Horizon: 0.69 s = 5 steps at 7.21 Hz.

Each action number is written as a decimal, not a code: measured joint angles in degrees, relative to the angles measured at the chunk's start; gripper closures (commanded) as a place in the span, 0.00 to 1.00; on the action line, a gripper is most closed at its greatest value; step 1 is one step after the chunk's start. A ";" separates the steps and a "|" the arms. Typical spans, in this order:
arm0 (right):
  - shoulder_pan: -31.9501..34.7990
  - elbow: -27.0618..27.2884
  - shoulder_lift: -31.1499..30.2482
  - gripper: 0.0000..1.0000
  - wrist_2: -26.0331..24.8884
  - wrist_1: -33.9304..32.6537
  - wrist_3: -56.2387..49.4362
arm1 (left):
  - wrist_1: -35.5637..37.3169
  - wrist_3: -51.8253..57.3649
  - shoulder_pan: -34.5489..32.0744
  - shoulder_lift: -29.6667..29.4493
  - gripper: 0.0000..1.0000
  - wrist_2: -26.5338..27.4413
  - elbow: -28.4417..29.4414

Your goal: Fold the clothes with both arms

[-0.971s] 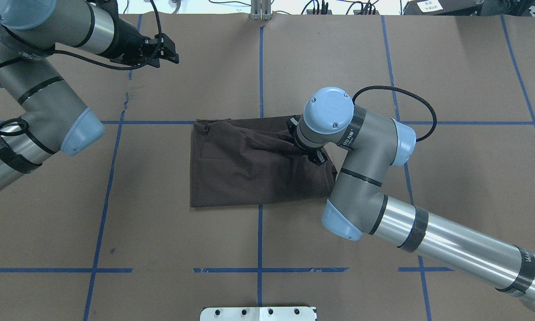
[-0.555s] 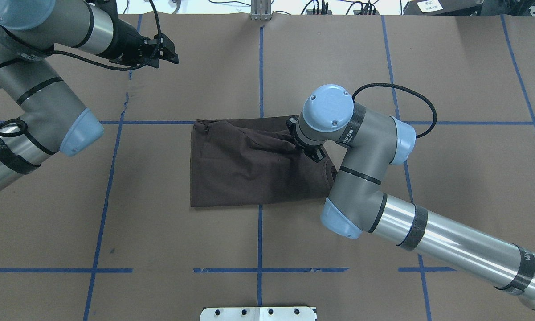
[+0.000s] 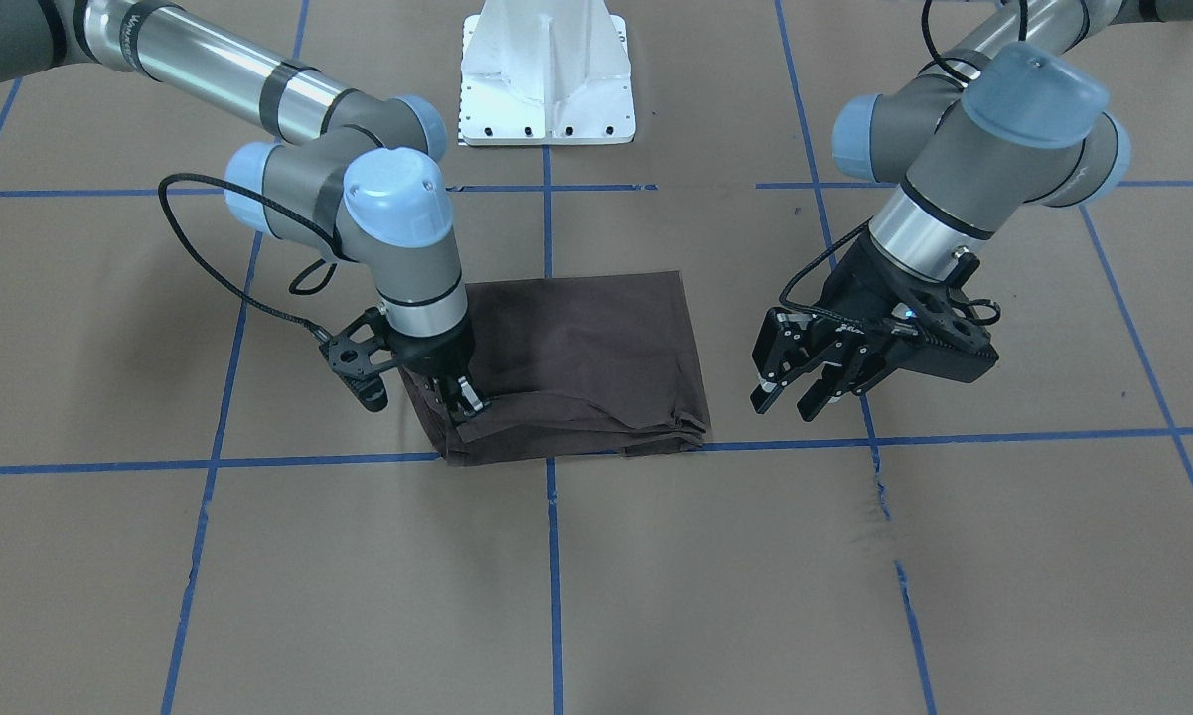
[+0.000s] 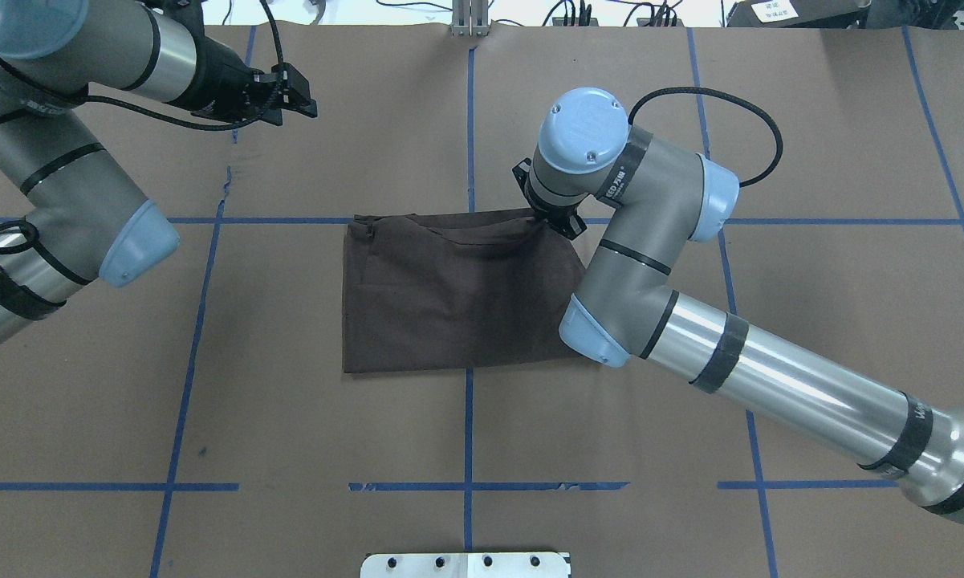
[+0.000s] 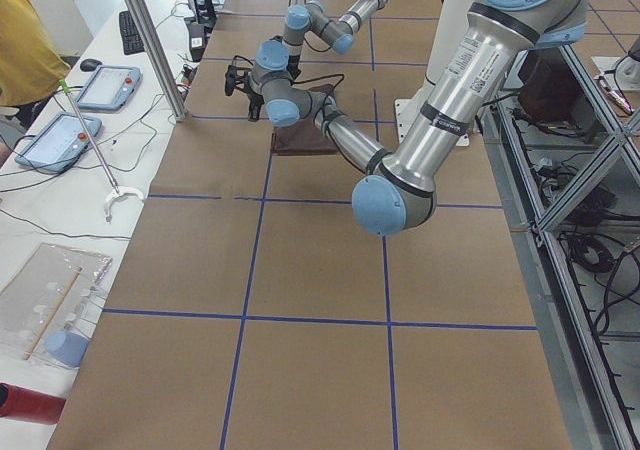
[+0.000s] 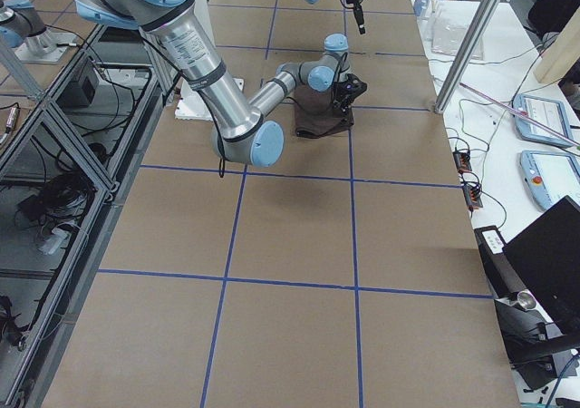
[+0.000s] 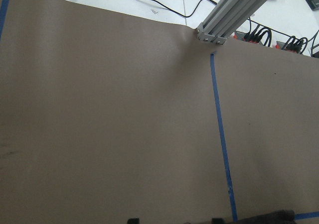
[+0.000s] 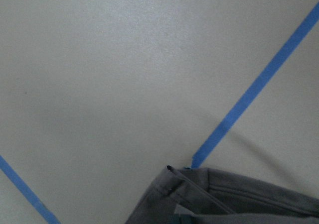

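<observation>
The folded dark brown T-shirt (image 3: 576, 357) is lying mid-counter (image 3: 656, 596). The right gripper (image 3: 465, 400) is pinching its far corner. The left gripper (image 3: 795, 392) is hovering aside, fingers (image 3: 767, 385) spread. No legible writing is showing.

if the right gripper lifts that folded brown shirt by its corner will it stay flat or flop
Likely flop: the shirt is thin cloth, with loose wrinkled layers along the edge by the right gripper. Layers would probably slide apart and unfold. It looks light, so pushing may bunch it.
</observation>
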 measured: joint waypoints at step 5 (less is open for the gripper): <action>2.41 -7.03 2.75 0.00 -0.04 0.02 -9.80 | -0.02 -0.75 0.22 0.62 0.41 0.01 -0.19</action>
